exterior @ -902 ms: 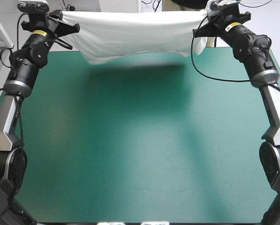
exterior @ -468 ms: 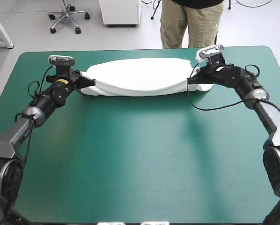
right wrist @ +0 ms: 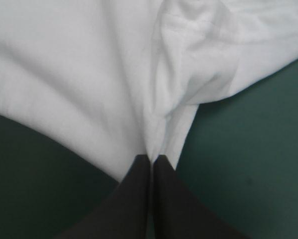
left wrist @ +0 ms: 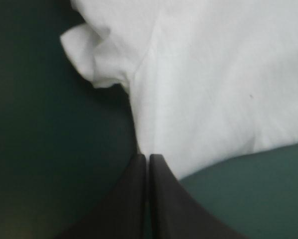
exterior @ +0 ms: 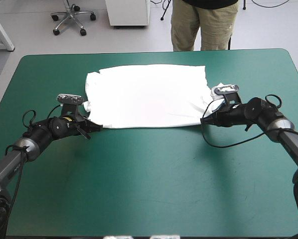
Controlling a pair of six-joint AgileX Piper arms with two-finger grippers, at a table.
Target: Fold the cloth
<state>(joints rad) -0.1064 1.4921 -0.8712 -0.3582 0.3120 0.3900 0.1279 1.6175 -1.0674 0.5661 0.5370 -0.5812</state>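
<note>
The T-shirt [exterior: 146,94] is lying with its far part on the tabletop [exterior: 149,189] and its near edge held up; the left gripper [exterior: 93,127] is pinching its 8 o'clock corner, the right gripper [exterior: 207,119] its 4 o'clock corner.

One non-task thing here is the surface [exterior: 149,189], its teal-green cover [exterior: 49,74] running left to right with rounded far corners, a soft sheen mid-way and a few faint scuffs near the near edge.
</note>
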